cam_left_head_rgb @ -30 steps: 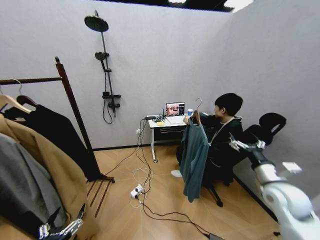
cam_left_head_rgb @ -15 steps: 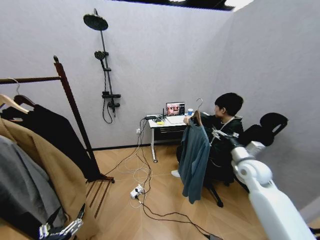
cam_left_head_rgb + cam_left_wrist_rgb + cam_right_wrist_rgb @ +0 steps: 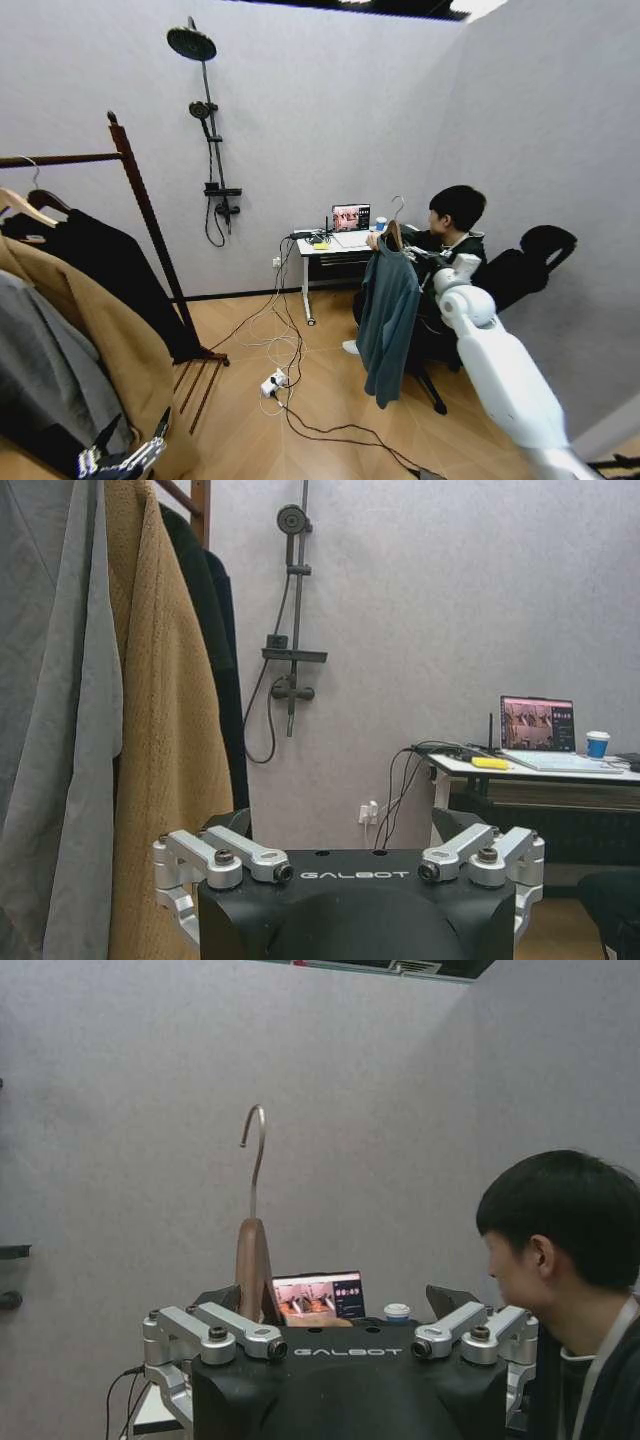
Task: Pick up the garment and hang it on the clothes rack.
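- The garment [image 3: 388, 315] hangs lengthwise straight down, its long axis vertical, from a wooden hanger [image 3: 392, 236] whose metal hook [image 3: 398, 206] points upward and curls over at the top.
- It is a soft, dark teal long-sleeved top that drapes in loose folds, with the sleeves falling along its sides.
- A seated person's hand [image 3: 375, 239] holds it up by the hanger, beside a white desk [image 3: 325, 247] at the far wall, well apart from the clothes rack [image 3: 140, 208].
- The rack is dark reddish-brown wood, with a knob-topped post, a horizontal top bar and a slatted low base; a black coat [image 3: 115, 265] and a tan coat [image 3: 120, 350] hang on it.
- The right gripper [image 3: 424, 257] is stretched out to just beside the hanger; its wrist view shows the fingers [image 3: 222, 1300] spread wide, holding nothing, with the hanger neck rising by one of them.
- The left gripper [image 3: 122, 458] sits low by the tan coat, its fingers also wide apart and empty.
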